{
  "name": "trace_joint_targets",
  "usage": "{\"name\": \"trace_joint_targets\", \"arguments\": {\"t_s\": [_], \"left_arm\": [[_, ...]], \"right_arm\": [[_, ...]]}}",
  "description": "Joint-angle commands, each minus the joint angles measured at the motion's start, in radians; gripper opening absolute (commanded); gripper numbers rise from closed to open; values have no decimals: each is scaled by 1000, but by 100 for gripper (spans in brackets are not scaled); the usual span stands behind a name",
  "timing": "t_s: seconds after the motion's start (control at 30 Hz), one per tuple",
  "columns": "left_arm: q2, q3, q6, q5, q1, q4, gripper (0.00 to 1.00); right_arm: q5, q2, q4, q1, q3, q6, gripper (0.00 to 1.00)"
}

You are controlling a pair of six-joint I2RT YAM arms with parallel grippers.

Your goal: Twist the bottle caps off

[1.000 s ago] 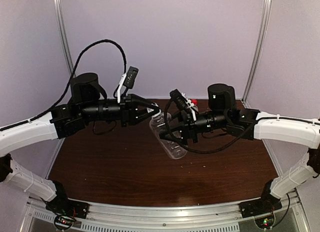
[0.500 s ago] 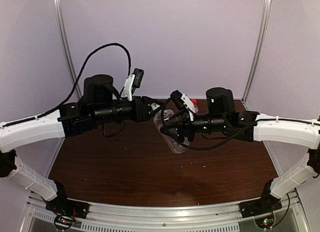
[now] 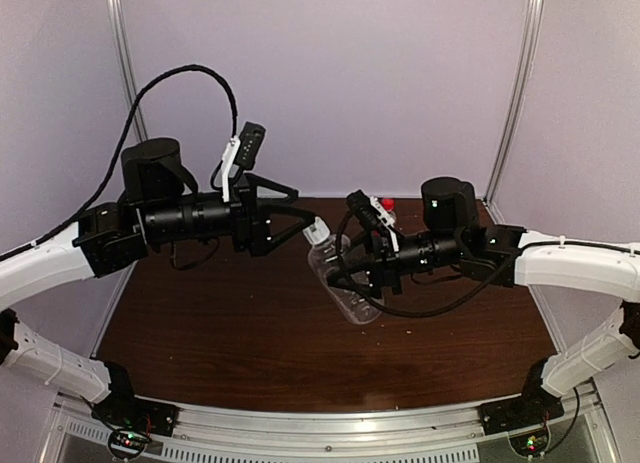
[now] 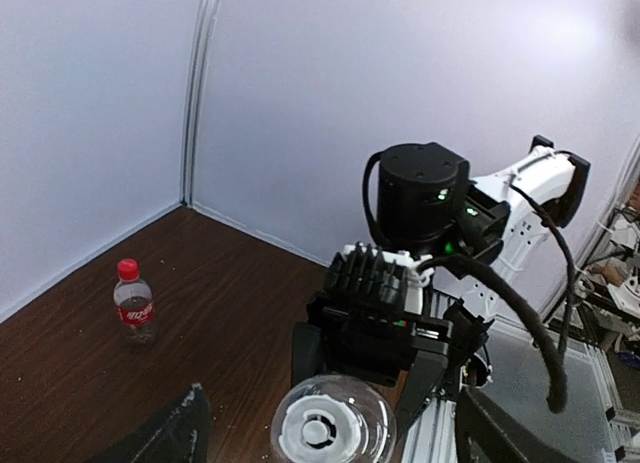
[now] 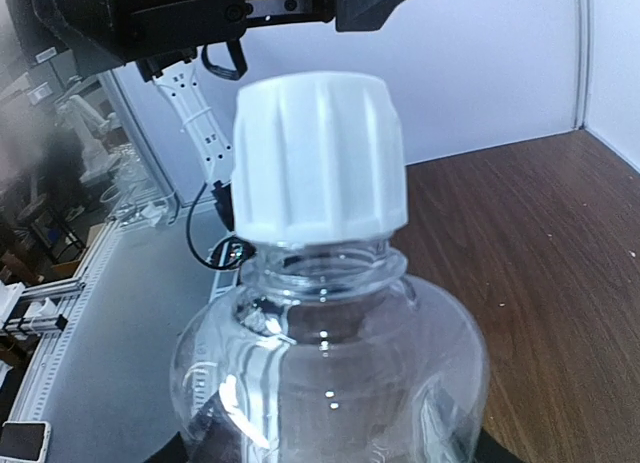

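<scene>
My right gripper [image 3: 362,273] is shut on the plain clear bottle [image 3: 345,286] and holds it tilted above the table, neck towards the left arm. Its white cap [image 3: 316,230] sits on the neck. In the right wrist view the cap [image 5: 318,153] fills the middle above the bottle's shoulder [image 5: 330,363]. My left gripper [image 3: 305,205] stands open just left of the cap, touching nothing. The left wrist view looks at the cap [image 4: 318,431] end-on between the spread fingers [image 4: 165,438]. The red-label bottle [image 4: 133,305] with its red cap [image 4: 127,269] stands upright at the back.
The red-capped bottle [image 3: 387,205] stands near the back right corner, partly hidden behind my right arm. White walls with metal corner posts [image 3: 125,73] close in the brown table [image 3: 220,333] at the back and sides.
My left gripper was shut on the white cap; it has opened and drawn back to the left. The cap stays on the bottle, still held by the right gripper.
</scene>
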Motion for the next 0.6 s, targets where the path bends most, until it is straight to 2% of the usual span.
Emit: {"name": "trace_joint_targets", "arguments": {"t_s": [0.0,0.1,0.27,0.57], "left_arm": [[-62,-18,150,246,14,-16,88],[-79,-16,203,343,16,-22,89],[-64,-5,265,425,18,-1,90],[38,55,279,507,26,8,81]], "right_arm": [[-215,-17,50,-5,8,-7,50],[-310,-3,80,-5,16,19,51],[-438,34,141,-6,35,82,50],[-512,60,216,-4,47,150,50]]}}
